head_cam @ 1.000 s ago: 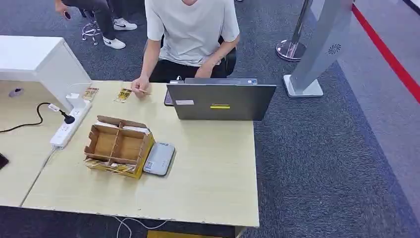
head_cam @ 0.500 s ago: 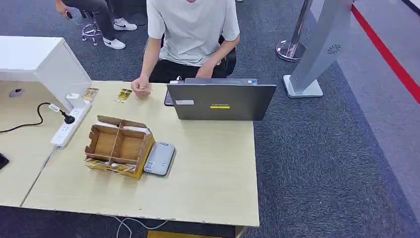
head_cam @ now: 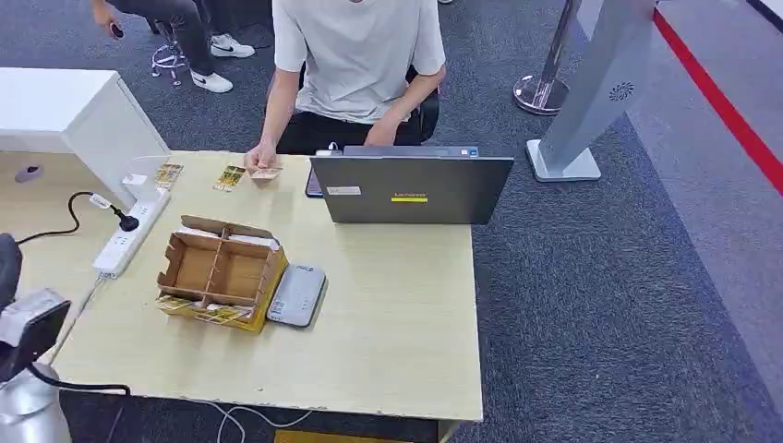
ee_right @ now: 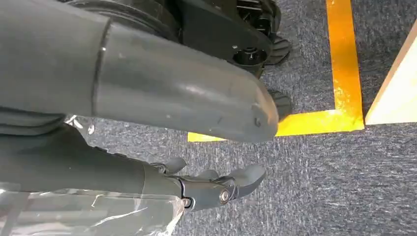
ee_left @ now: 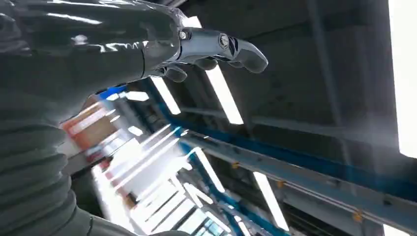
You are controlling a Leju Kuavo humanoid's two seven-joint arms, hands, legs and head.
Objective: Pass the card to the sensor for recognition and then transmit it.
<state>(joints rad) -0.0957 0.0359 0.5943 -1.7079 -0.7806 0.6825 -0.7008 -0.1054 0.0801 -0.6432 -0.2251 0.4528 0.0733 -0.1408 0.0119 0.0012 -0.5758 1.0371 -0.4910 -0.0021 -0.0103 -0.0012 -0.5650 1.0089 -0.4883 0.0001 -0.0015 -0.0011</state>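
A person in a white shirt sits behind the table and pinches a small card (head_cam: 268, 173) at the far edge. Two more cards (head_cam: 229, 176) (head_cam: 168, 173) lie flat to its left. The grey flat sensor (head_cam: 297, 294) lies mid-table, touching the right side of an open cardboard box (head_cam: 220, 272). My left arm (head_cam: 28, 332) comes up at the table's near left corner. Its hand (ee_left: 206, 49) is raised toward the ceiling lights, fingers stretched out and empty. My right hand (ee_right: 211, 189) hangs over the carpet, fingers loosely apart, holding nothing.
An open laptop (head_cam: 411, 187) stands at the far middle, its back toward me. A white power strip (head_cam: 129, 231) with a black plug lies left of the box. A white cabinet (head_cam: 65, 115) sits at the far left. A grey stand (head_cam: 591, 92) rises on the carpet at the right.
My left arm has risen into the head view at the lower left. The person's hand now has a card in its fingers at the far edge.
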